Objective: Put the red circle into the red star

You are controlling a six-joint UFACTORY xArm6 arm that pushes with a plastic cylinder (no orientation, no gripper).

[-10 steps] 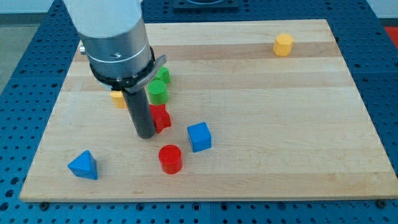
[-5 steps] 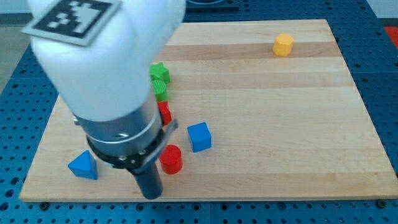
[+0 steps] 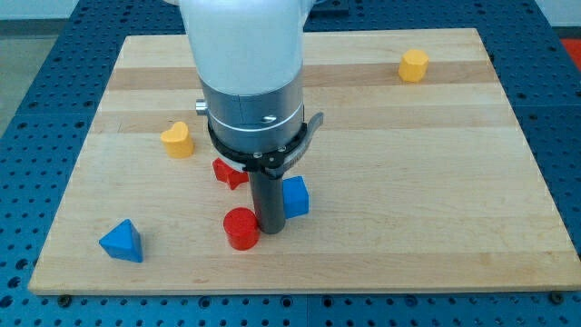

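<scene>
My tip [image 3: 270,229] is sitting just right of the red circle [image 3: 241,228], seemingly touching it; the red star [image 3: 228,172] is lying above, apart.

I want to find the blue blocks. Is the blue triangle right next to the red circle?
No, the blue triangle sits apart at the view's left, with bare board between it and the red circle.

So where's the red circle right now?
The red circle sits near the view's bottom, left of centre, right beside my tip, with the red star above it.
</scene>
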